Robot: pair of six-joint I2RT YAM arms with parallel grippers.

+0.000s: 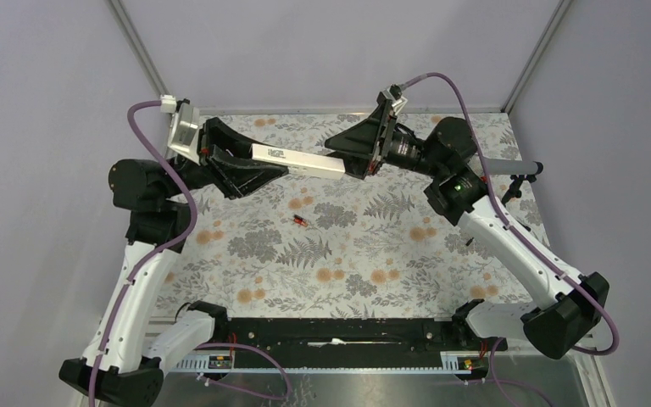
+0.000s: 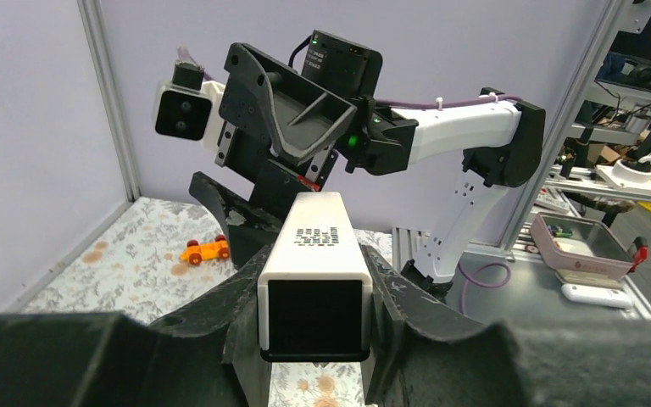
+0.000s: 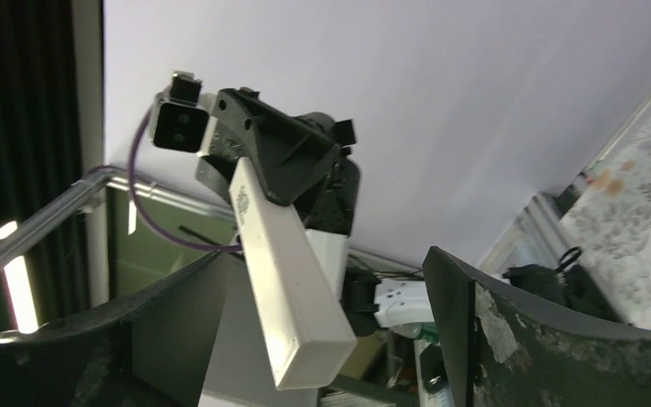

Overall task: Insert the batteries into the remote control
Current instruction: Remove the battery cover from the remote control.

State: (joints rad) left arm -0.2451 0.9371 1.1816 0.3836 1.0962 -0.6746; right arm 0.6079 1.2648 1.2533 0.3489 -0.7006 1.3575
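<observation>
The remote control [image 1: 298, 160] is a white bar held in the air over the far part of the table. My left gripper [image 1: 250, 170] is shut on its left end. In the left wrist view the remote [image 2: 320, 246] sits clamped between my fingers [image 2: 407, 288], with its dark end facing the camera. My right gripper [image 1: 358, 154] is open around the remote's right end. In the right wrist view the white end [image 3: 292, 288] hangs between the spread fingers [image 3: 466, 297] without touching them. One red and black battery [image 1: 299, 222] lies on the flowered cloth below.
A grey microphone on a black stand [image 1: 513, 170] is at the far right edge. An orange toy car [image 2: 206, 249] lies on the cloth near the right edge. The black base rail [image 1: 331, 331] runs along the near edge.
</observation>
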